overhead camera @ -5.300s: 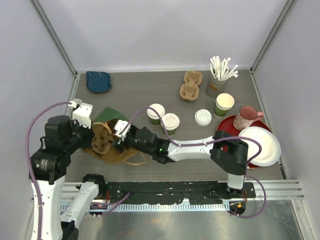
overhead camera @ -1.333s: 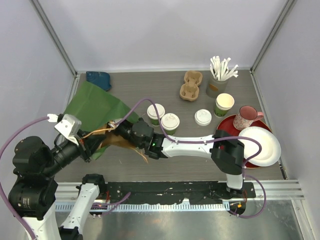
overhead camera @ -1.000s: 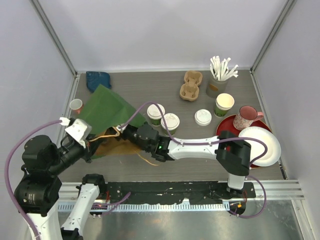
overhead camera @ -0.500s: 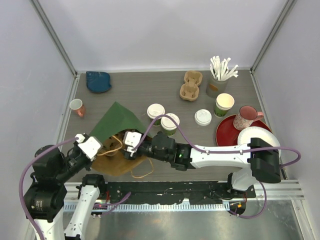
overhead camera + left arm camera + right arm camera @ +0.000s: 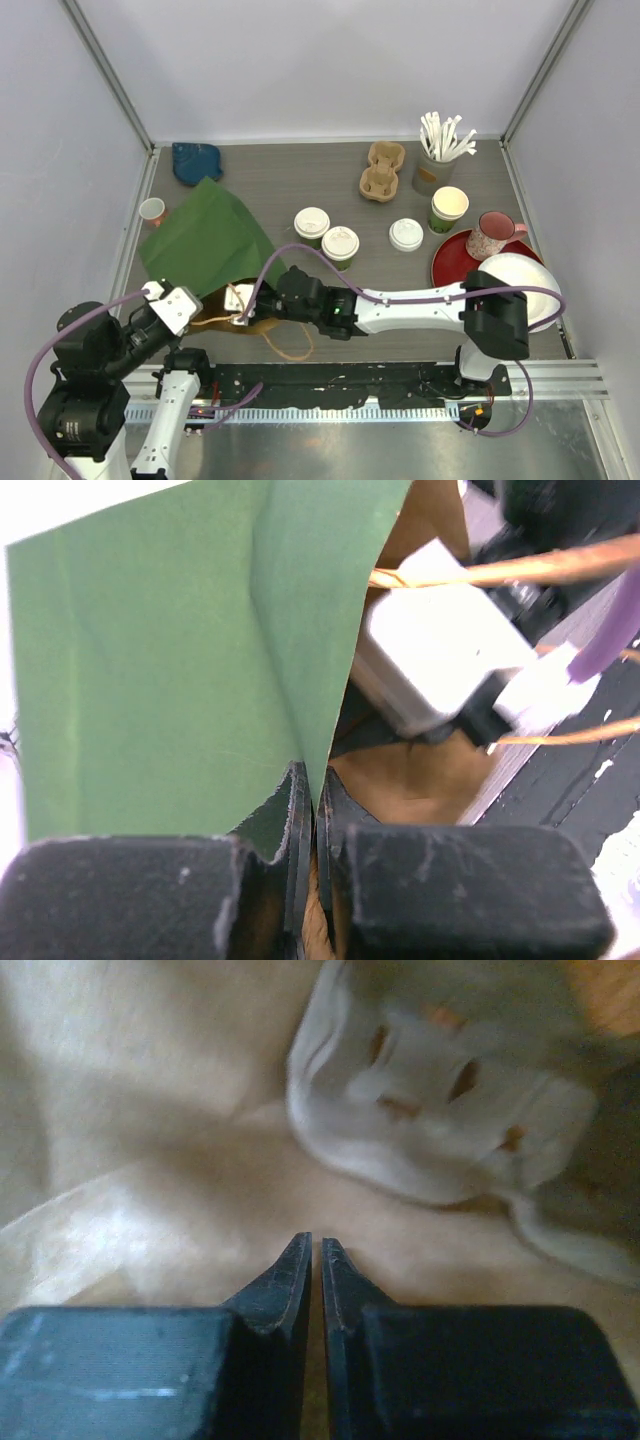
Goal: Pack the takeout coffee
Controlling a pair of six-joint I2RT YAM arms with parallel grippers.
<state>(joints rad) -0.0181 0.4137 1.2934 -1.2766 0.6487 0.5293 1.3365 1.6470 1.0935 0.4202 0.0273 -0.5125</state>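
Near the table's front-left corner lies the green paper bag [image 5: 205, 240]. Its flat green side is spread toward the left edge, and its brown-lined mouth is turned toward the front edge. The left end effector [image 5: 312, 790] has its fingers pressed tight on the bag's green edge, with the paper running down between the tips. The right arm reaches across the front of the table from the right side. The right end effector [image 5: 312, 1250] sits inside the bag's mouth with brown paper all around it. Its jaws are drawn together to a thin sliver, and from where I stand I cannot tell whether any paper is caught between them. A twine handle [image 5: 290, 345] loops out onto the table by the front edge.

The takeout coffee stands outside the bag, upright on the table near its middle. The left cup [image 5: 312, 226] and the right cup [image 5: 340, 245] are just beside each other, both wearing white lids, and neither is in any grip.

To their right lies a loose white lid [image 5: 406, 234], then a lidless green cup [image 5: 448, 210]. A pink mug [image 5: 490, 235] stands on a red plate [image 5: 450, 265] near the right edge, and a white plate [image 5: 535, 290] overlaps that plate. A cardboard carrier [image 5: 382, 170] and a holder of white sticks [image 5: 437, 160] sit toward the far edge.
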